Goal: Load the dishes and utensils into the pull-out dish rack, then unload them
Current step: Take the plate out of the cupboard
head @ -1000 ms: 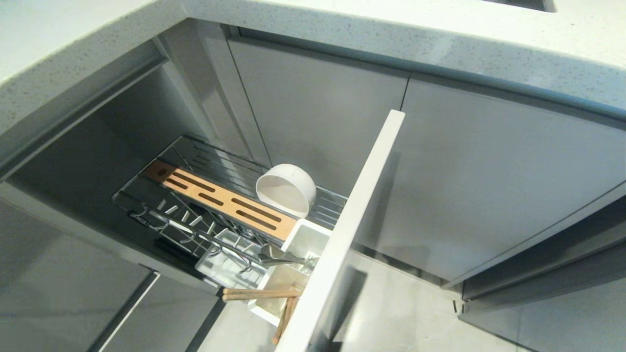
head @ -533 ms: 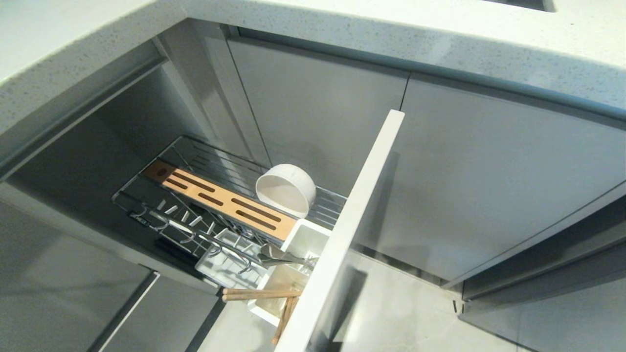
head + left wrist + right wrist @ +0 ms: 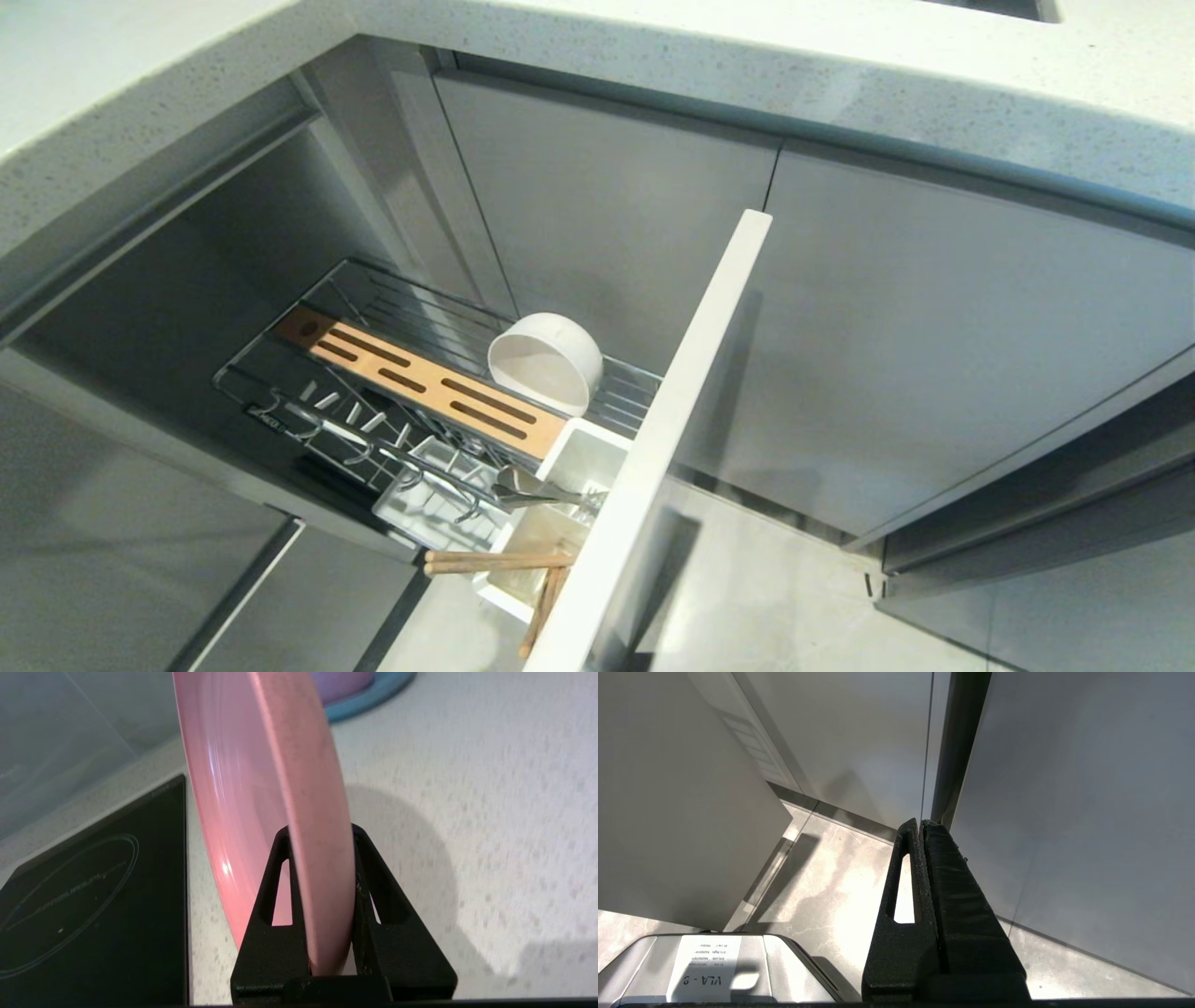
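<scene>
In the head view, the pull-out dish rack (image 3: 392,373) stands drawn out of a grey corner cabinet under a pale speckled table (image 3: 840,65), its tall narrow front panel (image 3: 672,411) seen edge-on. A small white bowl (image 3: 544,364) rests tilted on the wire basket, just behind the slotted wooden strip (image 3: 420,383). In the white cutlery caddy (image 3: 560,504) beside the panel, a grey metal spoon (image 3: 537,490) lies across the top, and light-wood chopsticks (image 3: 495,562) stick out over the caddy's near edge. Neither arm shows in this view. In the left wrist view, the left gripper (image 3: 321,835) is clamped on the rim of the salmon-pink plate (image 3: 261,779), which stands on edge between its two black fingers above the speckled table; a black cooktop panel (image 3: 93,896) lies beside it and a blue-rimmed dish (image 3: 369,693) sits further off. In the right wrist view, the right gripper (image 3: 921,826) has its fingers pressed together, holding nothing, pointing toward grey cabinet doors (image 3: 1064,812) and a pale floor (image 3: 822,882).
</scene>
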Motion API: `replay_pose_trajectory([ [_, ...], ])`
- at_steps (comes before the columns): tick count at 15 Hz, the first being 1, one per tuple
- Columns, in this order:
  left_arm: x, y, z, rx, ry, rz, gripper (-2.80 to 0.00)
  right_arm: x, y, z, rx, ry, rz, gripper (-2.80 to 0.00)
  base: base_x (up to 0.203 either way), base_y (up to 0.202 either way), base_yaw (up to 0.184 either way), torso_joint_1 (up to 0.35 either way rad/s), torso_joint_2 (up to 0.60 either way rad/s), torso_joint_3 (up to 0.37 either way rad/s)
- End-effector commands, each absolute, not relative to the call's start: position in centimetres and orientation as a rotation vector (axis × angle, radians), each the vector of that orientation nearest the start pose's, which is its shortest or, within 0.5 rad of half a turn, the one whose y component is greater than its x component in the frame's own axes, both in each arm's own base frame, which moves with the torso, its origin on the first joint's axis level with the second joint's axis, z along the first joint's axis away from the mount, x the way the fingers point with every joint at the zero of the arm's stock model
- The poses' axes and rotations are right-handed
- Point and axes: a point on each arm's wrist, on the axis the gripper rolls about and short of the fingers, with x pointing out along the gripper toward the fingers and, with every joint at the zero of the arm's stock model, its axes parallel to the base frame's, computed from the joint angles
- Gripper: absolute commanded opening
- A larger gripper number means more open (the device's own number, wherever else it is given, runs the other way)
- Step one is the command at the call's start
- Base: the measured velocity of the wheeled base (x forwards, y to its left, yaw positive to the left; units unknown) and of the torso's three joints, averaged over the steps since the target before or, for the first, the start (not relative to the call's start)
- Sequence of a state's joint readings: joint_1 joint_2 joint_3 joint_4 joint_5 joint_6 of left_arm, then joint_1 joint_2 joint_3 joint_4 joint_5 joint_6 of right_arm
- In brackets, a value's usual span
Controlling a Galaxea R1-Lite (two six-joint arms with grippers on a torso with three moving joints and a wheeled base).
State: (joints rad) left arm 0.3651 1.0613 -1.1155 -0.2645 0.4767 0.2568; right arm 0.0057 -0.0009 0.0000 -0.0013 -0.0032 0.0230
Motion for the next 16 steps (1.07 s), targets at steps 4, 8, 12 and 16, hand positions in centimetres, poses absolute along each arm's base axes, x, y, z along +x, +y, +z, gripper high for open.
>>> replay_pose_trajectory([
  [4, 11.0, 5.1, 37.5, 0.222, -0.186, 0.859, -2.8, -2.3, 0.0, 7.5, 0.023, 0.0, 0.003, -2.8, 0.0, 0.0, 0.0, 0.0, 0.0, 0.0],
  [8, 11.0, 4.9, 37.9, 0.239, -0.122, 0.832, -2.8, -2.3, 0.0, 7.5, 0.023, 0.0, 0.003, -2.8, 0.0, 0.0, 0.0, 0.0, 0.0, 0.0],
  [12, 10.6, 4.6, 41.6, 0.414, -0.107, 0.843, -2.8, -2.3, 0.0, 7.5, 0.023, 0.0, 0.003, -2.8, 0.0, 0.0, 0.0, 0.0, 0.0, 0.0],
  [16, 12.2, 5.1, 40.7, 0.495, 0.164, 0.813, -2.8, -2.3, 0.0, 7.5, 0.023, 0.0, 0.003, -2.8, 0.0, 0.0, 0.0, 0.0, 0.0, 0.0],
])
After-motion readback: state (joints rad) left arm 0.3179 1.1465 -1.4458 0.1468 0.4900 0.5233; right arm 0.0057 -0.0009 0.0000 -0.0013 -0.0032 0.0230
